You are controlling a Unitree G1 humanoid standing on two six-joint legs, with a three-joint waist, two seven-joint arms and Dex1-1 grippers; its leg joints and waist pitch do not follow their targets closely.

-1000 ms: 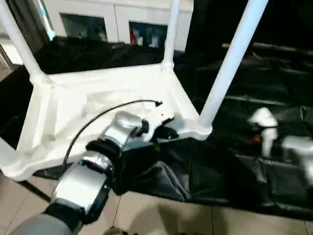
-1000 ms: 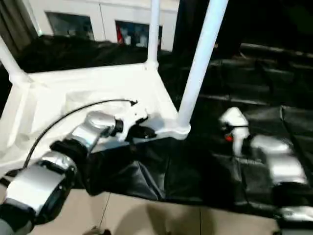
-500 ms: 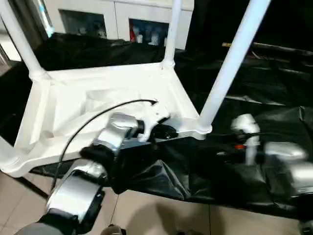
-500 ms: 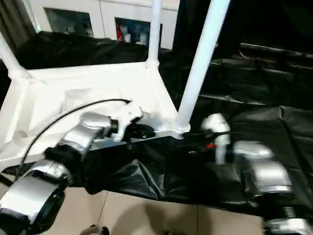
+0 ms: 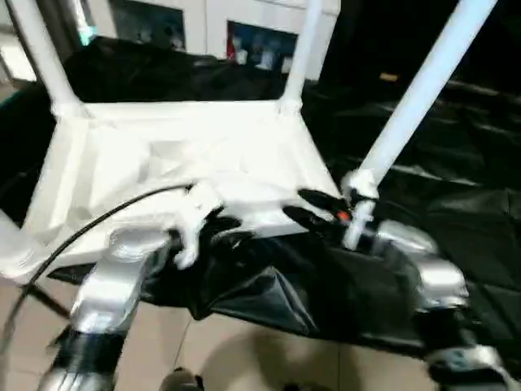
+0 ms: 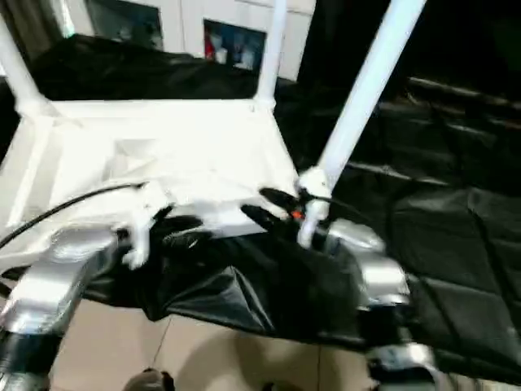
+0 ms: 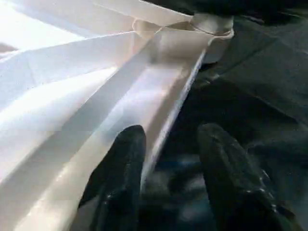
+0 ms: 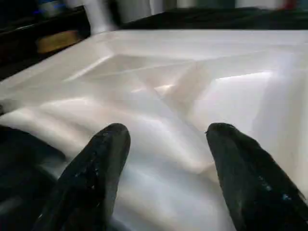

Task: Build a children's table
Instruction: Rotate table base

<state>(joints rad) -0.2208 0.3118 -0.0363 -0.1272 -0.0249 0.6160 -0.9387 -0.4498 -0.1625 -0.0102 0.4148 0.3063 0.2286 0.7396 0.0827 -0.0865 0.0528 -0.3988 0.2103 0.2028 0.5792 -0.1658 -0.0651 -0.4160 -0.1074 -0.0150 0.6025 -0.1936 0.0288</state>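
Observation:
The children's table (image 5: 203,155) lies upside down on black sheeting, ribbed underside up. White legs stand in its corner sockets: far left (image 5: 42,61), far right (image 5: 301,57) and near right (image 5: 415,106). My left gripper (image 5: 224,232) is at the tabletop's front rim. In the left wrist view its black fingers (image 7: 120,178) stand apart, open, with the rim's edge (image 7: 178,91) running between them. My right gripper (image 5: 305,208) is open beside the near right leg's socket (image 5: 358,186), pointing over the rim. In the right wrist view its fingers (image 8: 98,175) spread wide before the ribbed underside (image 8: 192,91).
Black sheeting (image 5: 456,163) covers the surface under and to the right of the table and hangs over the front edge (image 5: 269,297). Beige floor tiles (image 5: 228,350) lie below. A white glass-door cabinet (image 5: 252,41) stands at the back. A black cable (image 5: 106,220) arcs along my left arm.
My left gripper's fingers have parted at the front rim. My right arm has swung left from the black sheeting to the table's near right corner. The camera has also shifted.

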